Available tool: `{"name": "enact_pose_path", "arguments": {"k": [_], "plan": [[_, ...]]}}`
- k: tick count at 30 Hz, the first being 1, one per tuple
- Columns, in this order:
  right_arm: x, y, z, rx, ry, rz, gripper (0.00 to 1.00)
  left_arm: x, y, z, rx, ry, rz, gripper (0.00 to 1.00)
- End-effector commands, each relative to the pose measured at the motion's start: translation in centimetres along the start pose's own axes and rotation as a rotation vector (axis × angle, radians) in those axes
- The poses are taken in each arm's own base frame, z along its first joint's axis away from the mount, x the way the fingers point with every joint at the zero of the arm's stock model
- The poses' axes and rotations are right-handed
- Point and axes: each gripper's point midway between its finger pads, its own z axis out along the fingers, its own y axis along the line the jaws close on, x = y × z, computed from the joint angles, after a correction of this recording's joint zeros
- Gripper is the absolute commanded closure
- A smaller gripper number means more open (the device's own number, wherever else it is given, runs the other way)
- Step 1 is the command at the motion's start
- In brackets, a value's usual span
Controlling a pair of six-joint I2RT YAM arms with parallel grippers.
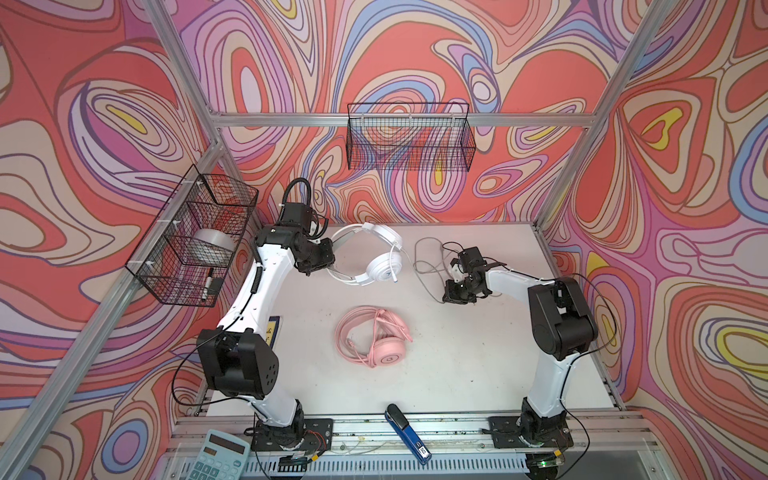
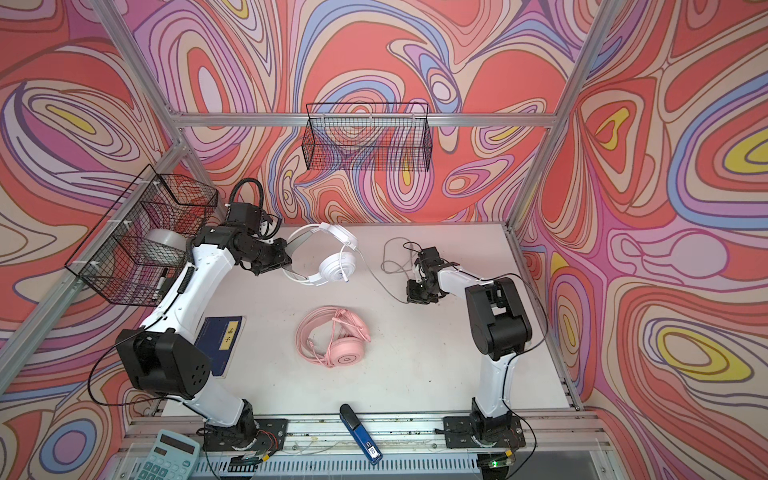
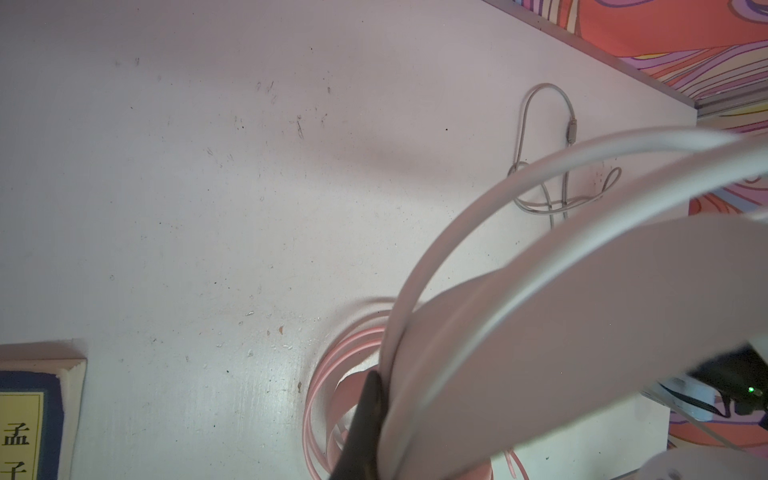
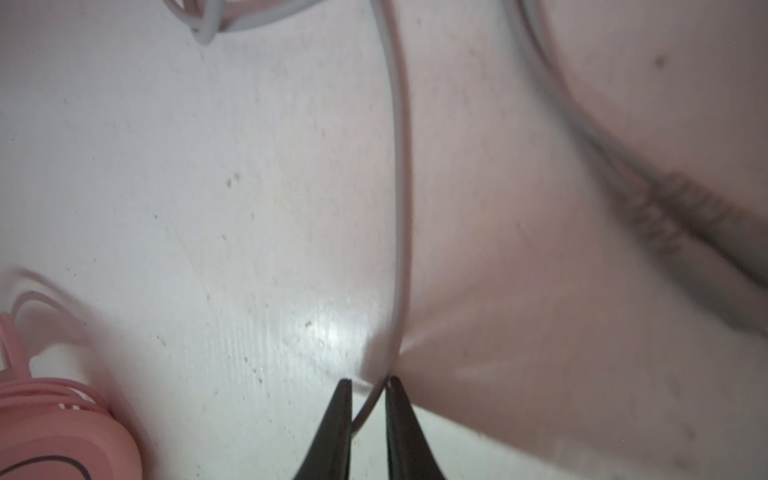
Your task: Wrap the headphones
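The white table (image 1: 478,365) lies under both pincers. The white headphones (image 1: 384,266) sit right at the tip of the left pincer (image 1: 329,262). That pincer is shut tight on their headband. In the left wrist view, one dark finger (image 3: 365,419) presses on the band. Their round earcup lies just past this pincer, on the side toward the right pincer (image 1: 449,296).

The pink headphones (image 1: 388,353) lie flat on the table with their pink cable coiled on them. They are well apart from both pincers, between them and nearer the arm bases.

The thin grey cable (image 1: 424,266) runs from the white headphones over to the right pincer, with loose loops just behind it. In the right wrist view, its two dark fingers (image 4: 401,415) stand a little apart. The cable runs through the gap and is thinner than it.
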Motion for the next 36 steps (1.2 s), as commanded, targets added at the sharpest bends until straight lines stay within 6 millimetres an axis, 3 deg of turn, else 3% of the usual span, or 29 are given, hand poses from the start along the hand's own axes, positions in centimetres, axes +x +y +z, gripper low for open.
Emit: {"name": "enact_pose_path", "arguments": {"k": [1,7,13,16,18,26,36], "plan": [[1.6,-0.4,-1.6,0.025,-0.019,0.031,0.82,-0.3,-1.1,-0.7,0.059,-0.026,-0.009,1.0],[3.9,0.3,-4.8,-0.016,-0.074,-0.004,0.81,-0.1,-1.1,0.0,0.067,-0.006,-0.014,1.0],[2.5,1.7,-8.7,-0.031,-0.252,-0.251,0.48,-0.2,-1.2,0.6,0.071,0.002,-0.018,1.0],[2.0,2.4,-9.9,-0.031,-0.333,-0.416,0.38,-0.2,-1.2,0.8,0.073,0.009,-0.022,1.0],[1.7,2.8,-10.4,-0.026,-0.376,-0.511,0.38,-0.2,-1.2,1.0,0.075,0.013,-0.025,1.0],[3.4,4.2,-9.0,-0.078,-0.374,-0.984,0.36,-0.3,-1.5,0.9,0.077,0.012,-0.025,1.0],[2.0,1.7,-2.8,-0.02,-0.245,-1.191,0.37,0.1,-1.7,0.6,0.071,0.016,-0.021,1.0]]}}
